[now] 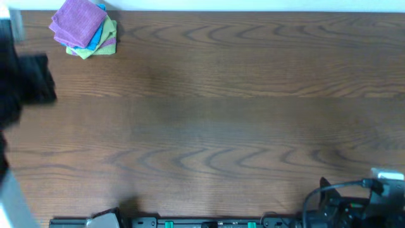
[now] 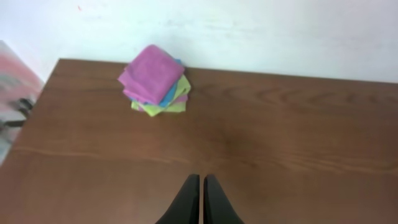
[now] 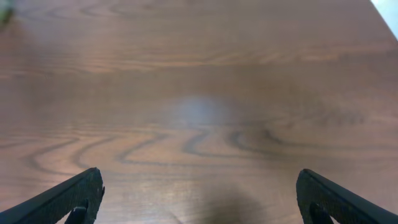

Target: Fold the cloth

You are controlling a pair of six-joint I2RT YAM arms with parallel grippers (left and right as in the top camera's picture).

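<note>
Wood tbl (image 1: 221,126): purple cloth (image 1: 78,20) atop blue cloth (image 1: 97,40) & yellow-green cloth (image 1: 110,30).

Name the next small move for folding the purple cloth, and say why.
Probably ease the left gripper forward toward the small purple terry cloth, opening on the way. Its jaws are shut and empty, well short of the cloth, which tops a stack with a bright blue cloth and a yellow-green cloth at the far corner of the wooden table.
</note>
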